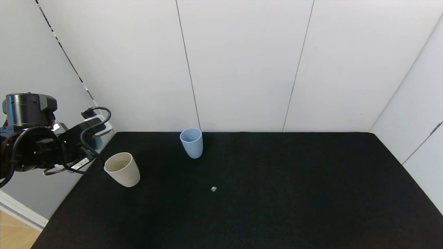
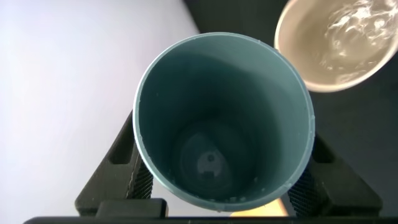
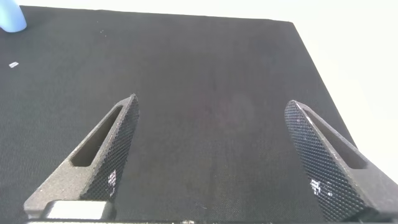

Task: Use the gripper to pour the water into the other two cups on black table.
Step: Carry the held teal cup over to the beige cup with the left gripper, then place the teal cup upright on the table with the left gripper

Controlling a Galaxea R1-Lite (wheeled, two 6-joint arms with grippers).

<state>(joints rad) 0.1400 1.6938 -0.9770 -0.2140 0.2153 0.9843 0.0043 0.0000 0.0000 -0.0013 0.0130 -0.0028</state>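
Observation:
My left gripper [image 2: 224, 190] is shut on a teal-green cup [image 2: 224, 118], its black fingers [image 2: 134, 180] pressing on both sides. Droplets cling to that cup's rim, and its dark bottom shows a reflection. In the head view only a sliver of the teal cup [image 1: 97, 143] shows behind the left arm, at the black table's [image 1: 277, 190] left edge. Just beside it stands the cream-beige cup [image 1: 123, 169], with water glinting inside the cream cup [image 2: 339, 40]. The light blue cup [image 1: 191, 143] stands upright near the back wall. My right gripper [image 3: 211, 149] is open over bare table.
A small pale speck [image 1: 213, 188] lies on the table in front of the blue cup. White walls close the back and right sides. The table's left edge drops to the floor near the left arm. The blue cup's base [image 3: 11, 18] shows far off in the right wrist view.

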